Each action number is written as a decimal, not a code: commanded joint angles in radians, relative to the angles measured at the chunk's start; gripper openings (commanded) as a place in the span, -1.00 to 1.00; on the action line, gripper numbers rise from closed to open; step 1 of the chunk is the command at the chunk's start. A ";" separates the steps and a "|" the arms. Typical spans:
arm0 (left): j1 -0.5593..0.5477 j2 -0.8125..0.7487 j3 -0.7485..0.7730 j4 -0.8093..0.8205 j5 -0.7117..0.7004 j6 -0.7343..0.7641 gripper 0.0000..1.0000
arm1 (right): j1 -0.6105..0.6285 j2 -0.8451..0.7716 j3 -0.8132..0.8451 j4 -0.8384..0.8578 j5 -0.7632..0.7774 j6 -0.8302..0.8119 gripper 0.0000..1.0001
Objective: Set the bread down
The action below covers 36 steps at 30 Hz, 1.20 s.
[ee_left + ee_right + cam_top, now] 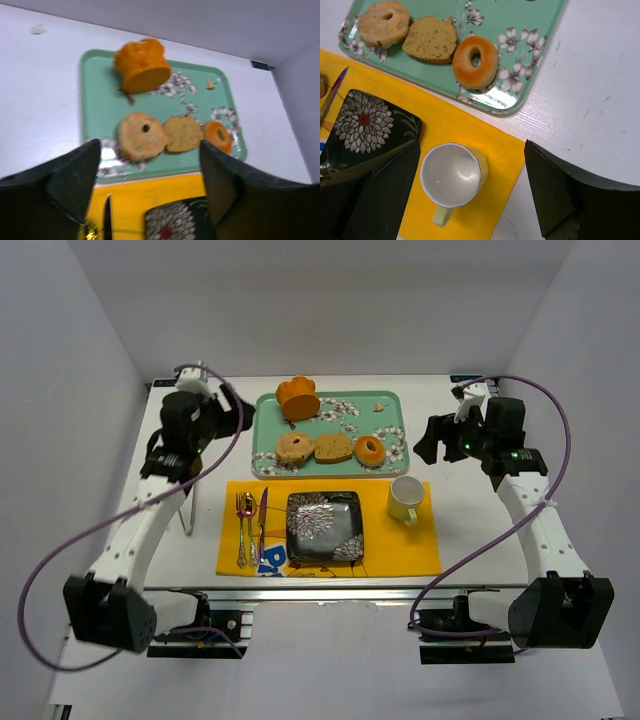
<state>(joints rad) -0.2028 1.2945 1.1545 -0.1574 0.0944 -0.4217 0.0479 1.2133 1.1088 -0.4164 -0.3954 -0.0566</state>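
bread slice sits by the tray front rim; left tool and right tool gape wide.

Tray glossy; plate glossy; placemat matt; cutlery shiny metal

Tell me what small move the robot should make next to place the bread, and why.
Probably ease the left end effector back left, away from the bread slice on the green tray. It stands open and empty beside the tray, the slice lies untouched between a bagel and a doughnut, and the left wrist view shows it ahead between the fingers.
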 commanded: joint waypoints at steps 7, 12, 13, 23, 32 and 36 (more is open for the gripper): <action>0.141 -0.202 -0.118 -0.428 -0.202 0.187 -0.77 | -0.017 -0.109 -0.062 -0.044 -0.535 -0.465 0.01; 0.141 -0.114 -0.073 -0.567 -0.269 0.284 0.13 | -0.017 -0.060 -0.056 -0.067 -0.626 -0.503 -0.09; 0.141 -0.097 -0.078 -0.576 -0.288 0.297 0.28 | -0.016 -0.048 -0.052 -0.073 -0.631 -0.505 0.19; 0.172 0.066 -0.127 -0.542 -0.326 0.400 0.52 | -0.016 -0.074 -0.121 -0.006 -0.602 -0.486 0.78; 0.385 0.143 -0.139 -0.462 -0.188 0.420 0.79 | -0.016 -0.057 -0.133 0.001 -0.568 -0.493 0.79; 0.391 0.222 -0.139 -0.453 -0.139 0.420 0.91 | -0.017 -0.043 -0.118 -0.002 -0.566 -0.493 0.79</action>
<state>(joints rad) 0.1925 1.4773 1.0073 -0.6369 -0.1177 -0.0139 0.0338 1.1664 0.9825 -0.4446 -0.9581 -0.5350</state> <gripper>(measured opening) 0.944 0.893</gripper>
